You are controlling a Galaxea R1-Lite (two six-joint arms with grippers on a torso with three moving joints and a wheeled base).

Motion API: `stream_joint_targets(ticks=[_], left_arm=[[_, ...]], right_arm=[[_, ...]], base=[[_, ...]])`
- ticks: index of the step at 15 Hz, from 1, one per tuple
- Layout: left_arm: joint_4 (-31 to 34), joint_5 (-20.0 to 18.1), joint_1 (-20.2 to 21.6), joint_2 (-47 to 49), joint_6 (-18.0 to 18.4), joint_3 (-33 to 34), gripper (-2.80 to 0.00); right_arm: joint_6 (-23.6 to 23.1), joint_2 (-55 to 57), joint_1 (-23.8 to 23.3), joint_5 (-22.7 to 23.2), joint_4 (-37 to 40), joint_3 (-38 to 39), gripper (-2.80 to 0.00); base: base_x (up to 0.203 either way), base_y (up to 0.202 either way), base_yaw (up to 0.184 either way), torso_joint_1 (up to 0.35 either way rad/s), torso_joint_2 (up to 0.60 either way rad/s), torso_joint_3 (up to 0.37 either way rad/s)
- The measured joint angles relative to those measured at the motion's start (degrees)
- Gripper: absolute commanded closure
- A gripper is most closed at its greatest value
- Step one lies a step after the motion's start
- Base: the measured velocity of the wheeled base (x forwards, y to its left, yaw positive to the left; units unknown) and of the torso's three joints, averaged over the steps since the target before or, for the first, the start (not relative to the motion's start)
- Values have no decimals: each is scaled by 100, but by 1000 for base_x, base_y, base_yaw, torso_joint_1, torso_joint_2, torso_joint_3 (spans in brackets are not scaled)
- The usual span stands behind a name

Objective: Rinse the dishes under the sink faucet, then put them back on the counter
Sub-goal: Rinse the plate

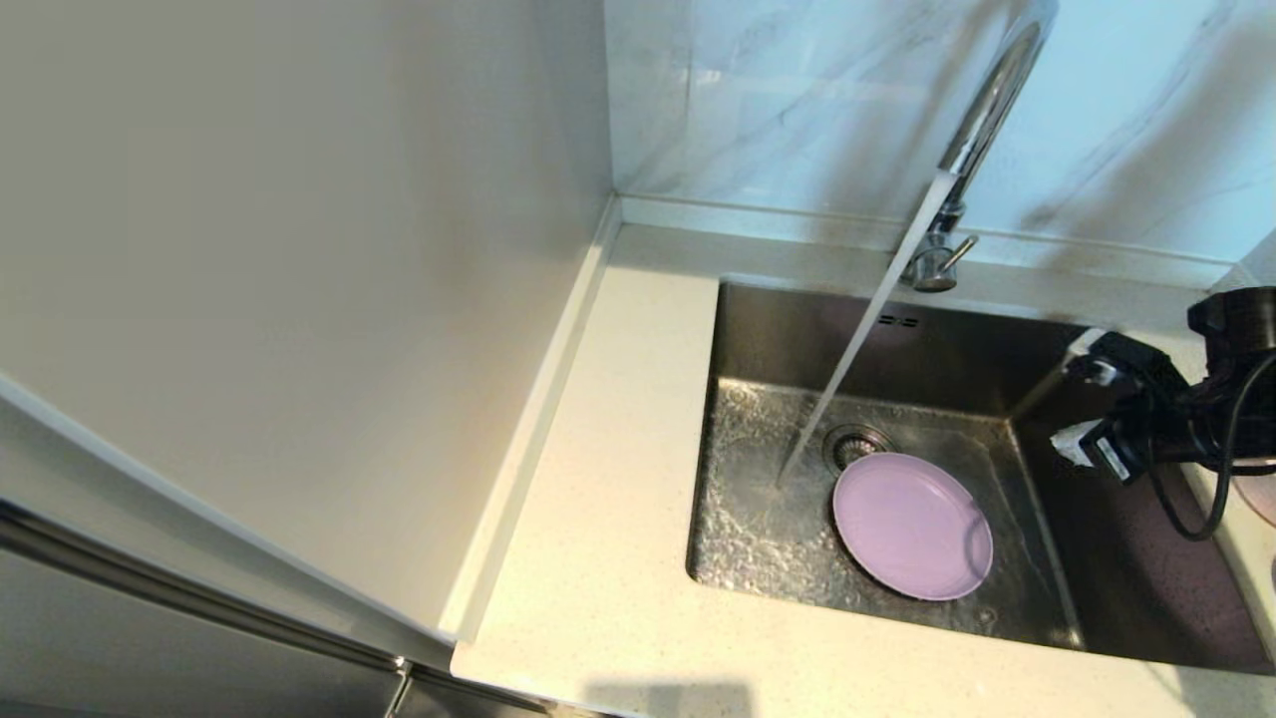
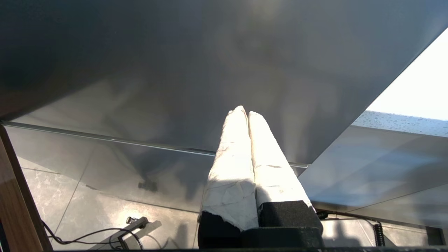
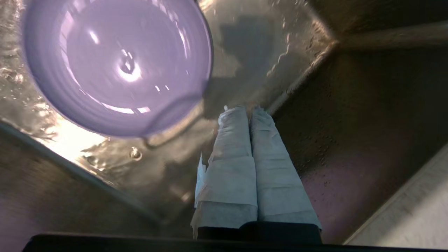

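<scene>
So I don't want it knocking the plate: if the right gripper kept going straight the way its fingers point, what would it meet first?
Probably not the plate. The right gripper, shut and empty, points at the wet sink floor beside the plate, near the basin's inner corner. Depth is hard to judge there.

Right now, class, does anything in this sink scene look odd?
Yes: the chrome faucet is running, but its stream lands on the steel sink floor beside the round lavender plate, missing it.

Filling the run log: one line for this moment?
plate: in sink | faucet: running | right gripper: shut, empty, over sink | left gripper: parked
</scene>
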Motion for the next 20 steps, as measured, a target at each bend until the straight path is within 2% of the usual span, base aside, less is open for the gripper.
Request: stream_joint_targets(ticks=[1,4,7,8,12,14,20], left_arm=[[-1,3,0,0,0,0,0],[0,1,0,0,0,0,0],[0,1,0,0,1,0,0],[0,1,-2,0,0,0,0],[0,1,-2,0,0,0,0],[0,1,0,0,0,0,0],[0,1,0,0,0,0,0]], right_arm=[[-208,136,14,-96,20,-21,0],[-431,488,41,-269,103,-182,0],[-473,791,70,-455,127,-343,0],[-476,844,101,-471,140,-360,-280],[-386,976,221,-453,153,-420,-280],[-106,1040,245,-451,337,-600,-280],[1277,1544,253,-421,2177,-1952,-280]], base=[[0,0,0,0,0,0],[0,0,0,0,0,0],[0,0,0,0,0,0],[0,0,0,0,0,0],[0,0,0,0,0,0],[0,0,0,0,0,0],[0,0,0,0,0,0]])
